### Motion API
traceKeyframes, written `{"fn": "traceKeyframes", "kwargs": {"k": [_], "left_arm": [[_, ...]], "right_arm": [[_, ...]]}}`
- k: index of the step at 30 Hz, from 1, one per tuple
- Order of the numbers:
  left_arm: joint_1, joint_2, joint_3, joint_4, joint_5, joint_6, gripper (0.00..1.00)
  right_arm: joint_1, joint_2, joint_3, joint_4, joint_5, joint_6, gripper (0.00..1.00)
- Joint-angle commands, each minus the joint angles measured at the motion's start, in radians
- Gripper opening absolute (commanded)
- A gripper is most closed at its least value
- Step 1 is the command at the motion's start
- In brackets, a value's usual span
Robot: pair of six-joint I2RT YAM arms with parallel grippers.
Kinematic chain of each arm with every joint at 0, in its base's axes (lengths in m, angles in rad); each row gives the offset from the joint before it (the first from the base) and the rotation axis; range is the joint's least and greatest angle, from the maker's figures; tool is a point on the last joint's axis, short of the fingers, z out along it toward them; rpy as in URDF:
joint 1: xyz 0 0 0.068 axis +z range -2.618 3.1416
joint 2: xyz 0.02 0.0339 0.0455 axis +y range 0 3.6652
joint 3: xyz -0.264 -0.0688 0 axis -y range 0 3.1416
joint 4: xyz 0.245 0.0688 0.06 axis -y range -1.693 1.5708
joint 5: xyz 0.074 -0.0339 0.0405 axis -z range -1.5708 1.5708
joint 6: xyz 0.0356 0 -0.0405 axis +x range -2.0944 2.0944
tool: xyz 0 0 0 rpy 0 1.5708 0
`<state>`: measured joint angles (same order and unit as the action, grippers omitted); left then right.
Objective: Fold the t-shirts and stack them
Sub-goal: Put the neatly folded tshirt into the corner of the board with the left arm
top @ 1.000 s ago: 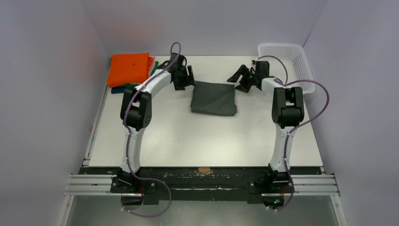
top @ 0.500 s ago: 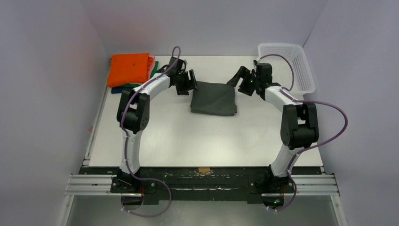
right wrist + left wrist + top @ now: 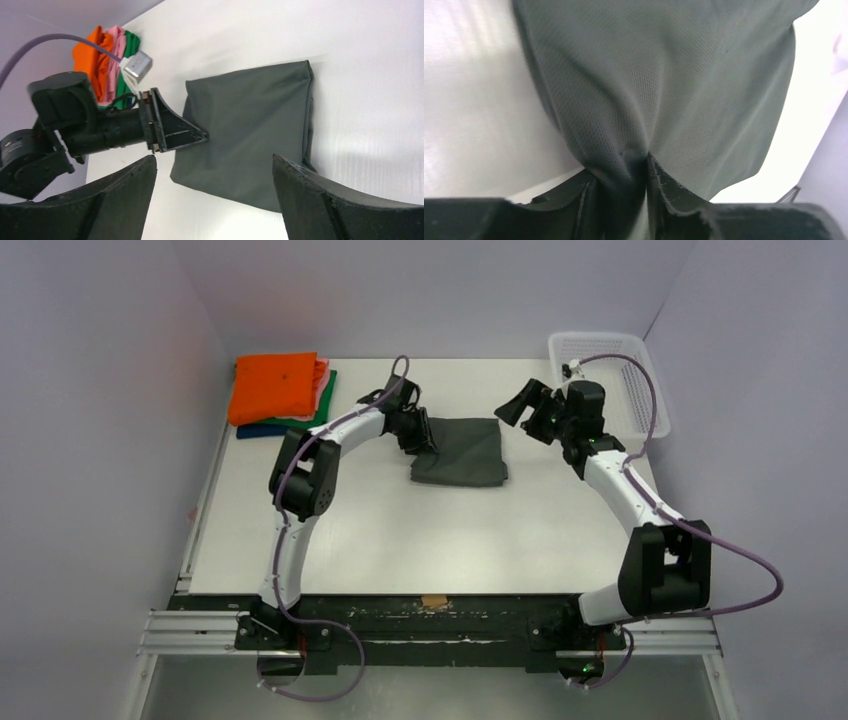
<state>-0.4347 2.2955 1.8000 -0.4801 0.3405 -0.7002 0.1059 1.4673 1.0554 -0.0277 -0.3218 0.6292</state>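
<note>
A folded dark charcoal-grey t-shirt (image 3: 462, 450) lies in the middle of the table, also in the left wrist view (image 3: 664, 85) and the right wrist view (image 3: 250, 135). My left gripper (image 3: 423, 436) is shut on the shirt's left edge, cloth bunched between its jaws (image 3: 644, 165). My right gripper (image 3: 522, 408) is open and empty, raised to the right of the shirt, apart from it (image 3: 215, 165). A stack of folded shirts sits at the back left, orange (image 3: 275, 385) on top, with pink, green (image 3: 326, 390) and dark blue (image 3: 262, 428) under it.
A white plastic mesh basket (image 3: 612, 375) stands at the back right corner, just behind my right arm. The table (image 3: 440, 530) is white, with walls on three sides. The stack shows behind the left arm in the right wrist view (image 3: 102, 55).
My left gripper moved right onto the grey shirt's left edge and closed on it. My right arm rose and moved slightly right, away from the shirt, its jaws still open.
</note>
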Motion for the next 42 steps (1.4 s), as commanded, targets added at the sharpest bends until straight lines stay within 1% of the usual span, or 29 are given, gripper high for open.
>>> {"fn": "traceKeyframes", "kwargs": {"k": [1, 3, 6, 9, 11, 13, 16, 17, 20, 23, 27, 29, 34, 38, 42], "left_arm": [[-0.04, 0.023, 0.038, 0.0, -0.036, -0.05, 0.18], [-0.048, 0.018, 0.039, 0.008, -0.101, -0.057, 0.0], [-0.05, 0.022, 0.073, -0.028, -0.14, -0.027, 0.0], [-0.05, 0.003, 0.123, -0.129, -0.277, 0.06, 0.0], [-0.049, -0.035, 0.135, -0.171, -0.35, 0.17, 0.0], [-0.049, -0.084, 0.114, -0.178, -0.443, 0.31, 0.0], [-0.047, -0.135, 0.105, -0.202, -0.624, 0.517, 0.0], [-0.043, -0.141, 0.115, -0.214, -0.699, 0.565, 0.0], [-0.014, -0.152, 0.133, -0.207, -0.82, 0.678, 0.0], [0.023, -0.165, 0.135, -0.158, -0.853, 0.804, 0.0], [0.06, -0.148, 0.19, -0.107, -0.947, 0.954, 0.0], [0.083, -0.137, 0.23, -0.099, -0.941, 1.001, 0.0], [0.139, -0.126, 0.328, -0.112, -0.911, 1.033, 0.0], [0.179, -0.16, 0.35, -0.118, -0.853, 1.032, 0.0], [0.214, -0.173, 0.44, -0.178, -0.846, 1.025, 0.0]], "right_arm": [[0.0, -0.072, -0.032, 0.041, 0.011, -0.029, 0.84], [0.0, -0.096, -0.044, 0.037, 0.019, -0.035, 0.85], [-0.001, -0.121, -0.053, 0.029, 0.03, -0.045, 0.85], [-0.001, -0.131, -0.052, 0.029, 0.029, -0.069, 0.84], [-0.001, -0.129, -0.049, 0.029, 0.025, -0.089, 0.85], [0.0, -0.127, -0.05, 0.029, 0.026, -0.101, 0.85], [-0.001, -0.13, -0.06, 0.035, 0.053, -0.101, 0.86], [-0.001, -0.132, -0.063, 0.04, 0.064, -0.1, 0.86], [-0.001, -0.134, -0.064, 0.046, 0.088, -0.099, 0.87], [0.0, -0.139, -0.066, 0.046, 0.103, -0.098, 0.87], [-0.001, -0.155, -0.071, 0.044, 0.144, -0.1, 0.87], [-0.002, -0.162, -0.076, 0.047, 0.16, -0.101, 0.87], [0.0, -0.162, -0.081, 0.053, 0.194, -0.102, 0.87], [-0.001, -0.144, -0.073, 0.053, 0.199, -0.102, 0.87], [0.0, -0.126, -0.063, 0.049, 0.205, -0.102, 0.87]]}}
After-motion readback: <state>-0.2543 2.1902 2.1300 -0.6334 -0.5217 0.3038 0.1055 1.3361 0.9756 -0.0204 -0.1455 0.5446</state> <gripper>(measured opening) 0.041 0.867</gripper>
